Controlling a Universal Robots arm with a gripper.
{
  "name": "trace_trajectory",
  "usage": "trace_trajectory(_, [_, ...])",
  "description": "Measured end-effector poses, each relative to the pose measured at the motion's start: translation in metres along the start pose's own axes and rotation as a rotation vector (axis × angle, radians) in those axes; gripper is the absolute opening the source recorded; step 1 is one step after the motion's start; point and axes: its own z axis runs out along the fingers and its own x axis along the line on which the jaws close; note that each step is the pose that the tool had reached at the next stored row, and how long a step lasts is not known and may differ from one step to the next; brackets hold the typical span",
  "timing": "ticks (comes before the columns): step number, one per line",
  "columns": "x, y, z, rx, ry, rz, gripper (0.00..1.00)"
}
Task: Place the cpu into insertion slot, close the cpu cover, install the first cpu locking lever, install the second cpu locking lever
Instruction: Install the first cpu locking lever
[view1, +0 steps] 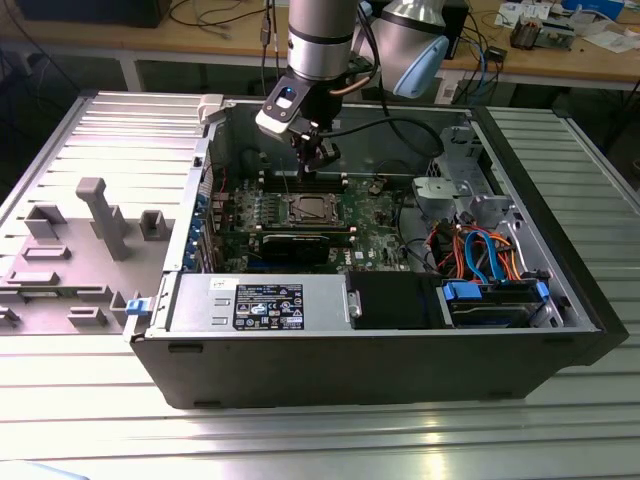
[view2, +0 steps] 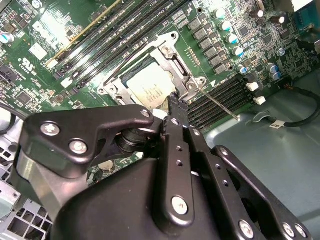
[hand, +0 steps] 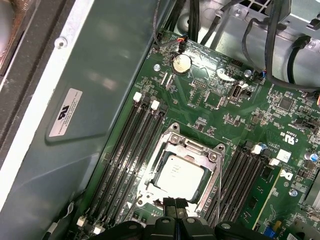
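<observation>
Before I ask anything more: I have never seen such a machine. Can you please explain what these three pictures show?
It is one robot arm reaching down into an open computer case. The exterior view is taken from outside. Both wrist views come from cameras on the arm, looking at the green board. The gripper hangs just beside the cpu, fingers shut, holding nothing. The cpu lies flat in the board, and the cpu cover frames it. A thin lever sticks out beside the cover.

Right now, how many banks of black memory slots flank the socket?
2: first bank between the cpu and the case wall, second bank on the cpu's opposite side. Others may be hidden.
</observation>
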Motion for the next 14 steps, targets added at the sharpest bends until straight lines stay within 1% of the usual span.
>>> trace_trajectory(9, [0.0, 0.0001, 0.0, 0.0001, -0.0001, -0.004, 0.11])
trace_trajectory(11, [0.0, 0.0001, 0.0, 0.0002, -0.0002, -0.008, 0.11])
trace_trajectory(14, [0.0, 0.0001, 0.0, 0.0005, -0.0006, -0.024, 0.11])
